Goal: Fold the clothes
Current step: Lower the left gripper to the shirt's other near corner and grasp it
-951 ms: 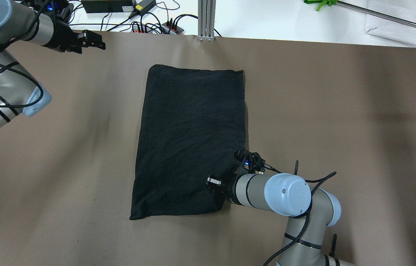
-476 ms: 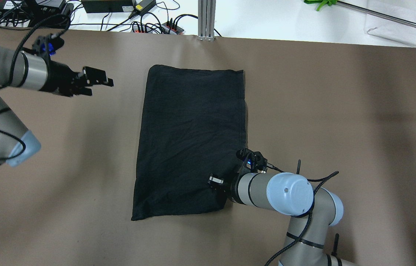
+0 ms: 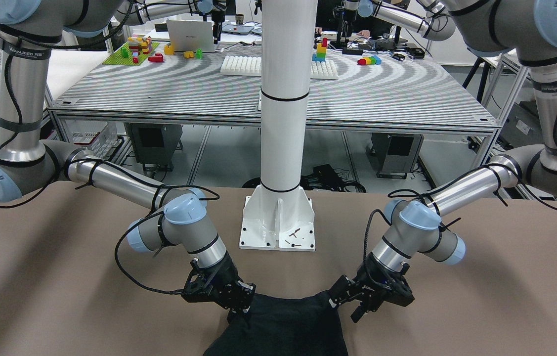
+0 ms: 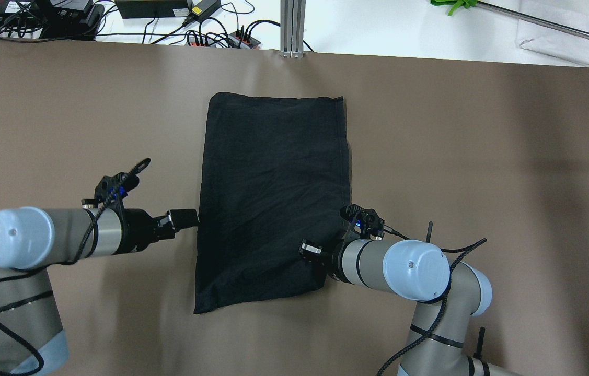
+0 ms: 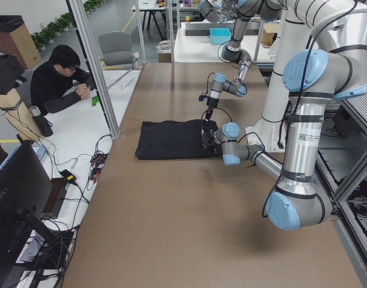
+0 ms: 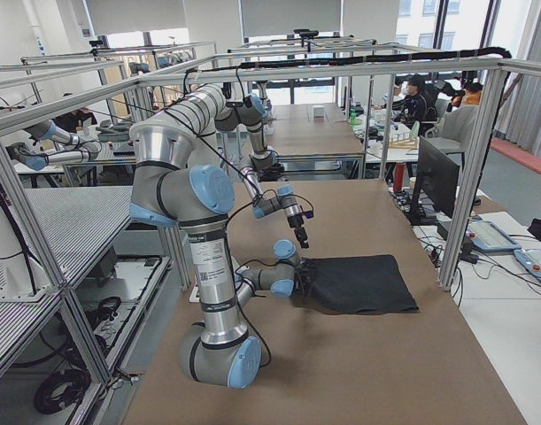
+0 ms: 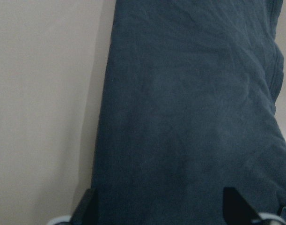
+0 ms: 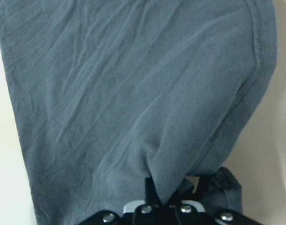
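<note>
overhead exterior: right claw (image 4: 310,255) pinches black garment (image 4: 273,188).

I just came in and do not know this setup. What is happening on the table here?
A robot is folding a black garment that lies flat on the brown table. The right claw is shut on the garment's corner nearest the robot, on its right side, with fabric bunched in its grip. The left claw is open at the garment's left edge and grips nothing yet.
</note>
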`<state>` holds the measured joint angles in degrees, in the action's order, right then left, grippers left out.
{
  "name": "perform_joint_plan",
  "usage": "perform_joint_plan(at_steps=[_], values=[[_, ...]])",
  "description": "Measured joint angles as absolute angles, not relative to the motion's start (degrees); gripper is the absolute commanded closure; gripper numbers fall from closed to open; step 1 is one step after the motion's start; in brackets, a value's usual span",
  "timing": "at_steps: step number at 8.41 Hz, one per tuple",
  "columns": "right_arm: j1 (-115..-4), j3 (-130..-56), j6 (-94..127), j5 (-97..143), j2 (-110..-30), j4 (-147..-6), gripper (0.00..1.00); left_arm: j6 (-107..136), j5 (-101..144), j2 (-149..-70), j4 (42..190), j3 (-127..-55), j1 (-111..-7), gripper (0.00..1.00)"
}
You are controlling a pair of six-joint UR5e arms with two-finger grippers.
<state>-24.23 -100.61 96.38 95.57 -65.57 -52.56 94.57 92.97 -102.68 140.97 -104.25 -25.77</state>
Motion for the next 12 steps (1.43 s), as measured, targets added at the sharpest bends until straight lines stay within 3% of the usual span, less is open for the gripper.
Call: perform_joint_plan(at_steps=[4,12], values=[[-24.3,-101.4,96.4,93.9,-65.7,-52.8,1.0,96.4,82.2,-101.4,140.9,-104.2,-14.8,0.06],[-24.0,-103.3,96.4,91.0,-67.5,-53.0,1.0,96.9,80.3,-101.5,140.9,-103.9,-11.5,0.07]])
